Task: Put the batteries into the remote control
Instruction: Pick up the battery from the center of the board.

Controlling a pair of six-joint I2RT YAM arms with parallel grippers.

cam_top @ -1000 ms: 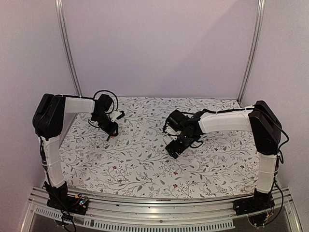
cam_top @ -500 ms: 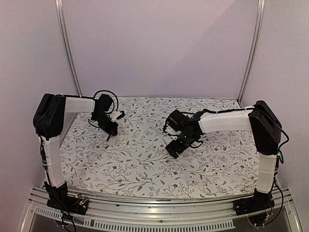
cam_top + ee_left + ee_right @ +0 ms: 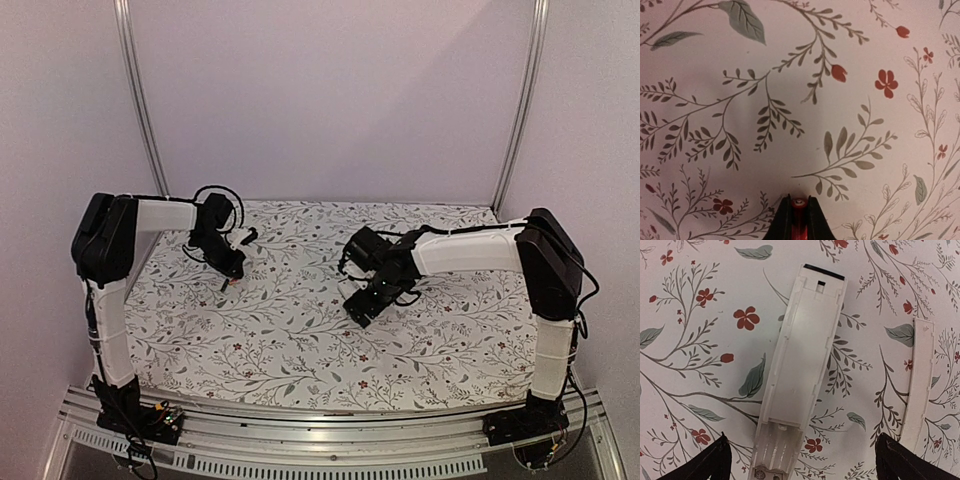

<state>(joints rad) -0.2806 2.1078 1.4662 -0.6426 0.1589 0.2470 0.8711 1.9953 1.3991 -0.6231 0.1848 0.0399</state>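
Note:
In the left wrist view my left gripper [image 3: 799,204] is shut on a battery [image 3: 799,222], its red end with a metal cap showing between the black fingertips, just above the floral cloth. In the top view the left gripper [image 3: 230,280] hangs over the cloth's left part. My right gripper [image 3: 362,308] is open wide over the remote control [image 3: 800,370], a long white bar lying back-up with its battery bay open at the near end. Its fingertips [image 3: 715,460] stand on both sides of the remote, apart from it. No other battery shows.
A plain thin white cover strip [image 3: 919,385] lies on the cloth right of the remote, beside the right fingertip. The floral cloth [image 3: 300,330] covers the table. Metal frame posts [image 3: 140,100] stand at the back corners.
The left gripper has shifted very slightly with the battery. The right arm has not visibly moved.

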